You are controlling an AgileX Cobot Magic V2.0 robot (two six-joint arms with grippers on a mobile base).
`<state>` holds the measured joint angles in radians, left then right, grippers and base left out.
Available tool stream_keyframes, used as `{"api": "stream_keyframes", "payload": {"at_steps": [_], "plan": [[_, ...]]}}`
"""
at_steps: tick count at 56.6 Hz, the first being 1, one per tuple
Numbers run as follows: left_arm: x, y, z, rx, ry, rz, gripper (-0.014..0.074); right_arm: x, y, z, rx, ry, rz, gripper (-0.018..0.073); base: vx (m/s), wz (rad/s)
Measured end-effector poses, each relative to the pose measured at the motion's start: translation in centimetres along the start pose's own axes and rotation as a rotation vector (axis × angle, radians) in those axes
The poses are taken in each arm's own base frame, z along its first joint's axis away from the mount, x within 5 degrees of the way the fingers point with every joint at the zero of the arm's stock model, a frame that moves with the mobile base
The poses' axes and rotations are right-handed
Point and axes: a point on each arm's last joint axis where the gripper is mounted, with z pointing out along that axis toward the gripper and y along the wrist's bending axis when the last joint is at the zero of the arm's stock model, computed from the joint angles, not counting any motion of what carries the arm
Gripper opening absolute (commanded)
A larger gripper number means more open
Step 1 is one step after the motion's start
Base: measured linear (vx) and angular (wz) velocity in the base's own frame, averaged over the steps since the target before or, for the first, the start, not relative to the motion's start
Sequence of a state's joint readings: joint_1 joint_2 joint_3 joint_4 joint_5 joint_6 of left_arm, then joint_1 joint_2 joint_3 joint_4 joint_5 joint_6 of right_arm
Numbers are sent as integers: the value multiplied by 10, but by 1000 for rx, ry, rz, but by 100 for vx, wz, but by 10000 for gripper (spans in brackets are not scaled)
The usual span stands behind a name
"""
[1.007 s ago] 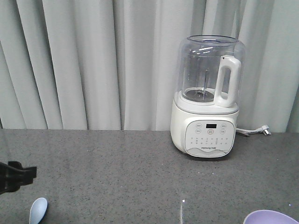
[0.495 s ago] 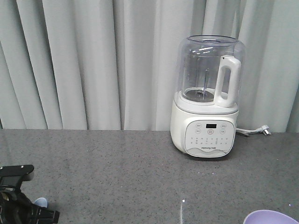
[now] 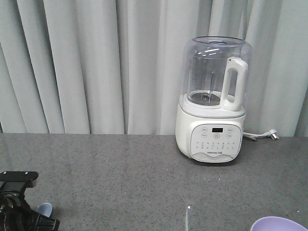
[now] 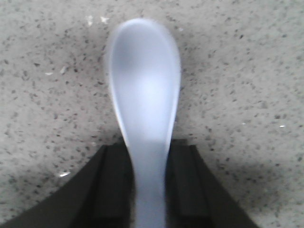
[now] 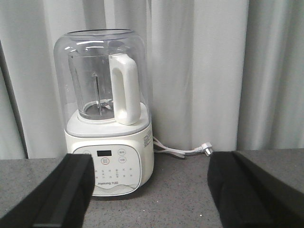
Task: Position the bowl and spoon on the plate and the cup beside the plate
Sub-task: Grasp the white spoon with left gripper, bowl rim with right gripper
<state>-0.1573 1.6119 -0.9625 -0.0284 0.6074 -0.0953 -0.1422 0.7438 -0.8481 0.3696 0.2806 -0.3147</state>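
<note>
Spoon (image 4: 145, 95): lies on the countertop (image 3: 144, 178), well to the left of the blender (image 3: 214, 101) and nearer the camera. Its scoop points away from the wrist and its handle runs back between the fingers.
Left gripper (image 4: 149, 204): the two dark fingers (image 4: 111, 190) stand close against either side of the handle; whether they actually press it cannot be told.
Bowl (image 3: 279, 224): only a slice of its rim shows, in front of the blender and slightly to its right.
Plate and cup: neither is in view.
Right gripper (image 5: 152, 190): spread wide, holding nothing, facing the blender.
Risk, slip: the handle looks smooth and narrow, so a light pinch could let the spoon swivel or drop on lifting.
Risk, tip: a hold this far back leaves the heavier scoop hanging forward, so it may droop.
Risk, placing: with the plate unseen, the carry may end off target.
Materials: the spoon is pale blue glossy plastic with a rounded oval scoop. The bowl is matte lavender. The countertop is grey speckled stone. The blender has a clear jug on a white base, standing before a pleated curtain (image 3: 86, 67).
</note>
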Motion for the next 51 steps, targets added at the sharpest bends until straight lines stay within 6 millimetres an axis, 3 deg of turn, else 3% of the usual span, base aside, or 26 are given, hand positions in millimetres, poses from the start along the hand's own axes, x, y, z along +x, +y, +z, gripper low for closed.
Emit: {"api": "stream_keyframes", "payload": {"at_steps": [5, 16, 25, 31, 38, 44, 51], "plan": [[0, 0, 1, -10, 4, 16, -9, 0, 0, 0, 0, 0, 0, 540, 0, 0], [0, -2, 0, -15, -1, 41, -6, 0, 0, 0, -1, 4, 0, 540, 0, 0], [8, -6, -14, -14, 20, 59, -6, 6, 2, 0, -21, 65, 5, 540, 0, 0], [11, -7, -39, -1, -30, 63, -6, 14, 4, -1, -43, 159, 72, 534, 0, 0], [13, -8, -83, 32, -175, 66, -6, 31, 4, 4, -30, 332, 168, 517, 0, 0], [20, -8, -117, 55, -286, 69, -6, 54, 0, 19, 22, 550, 217, 511, 0, 0], [27, -8, -142, 71, -365, 76, -6, 81, -6, 42, 76, 776, 221, 511, 0, 0]]}}
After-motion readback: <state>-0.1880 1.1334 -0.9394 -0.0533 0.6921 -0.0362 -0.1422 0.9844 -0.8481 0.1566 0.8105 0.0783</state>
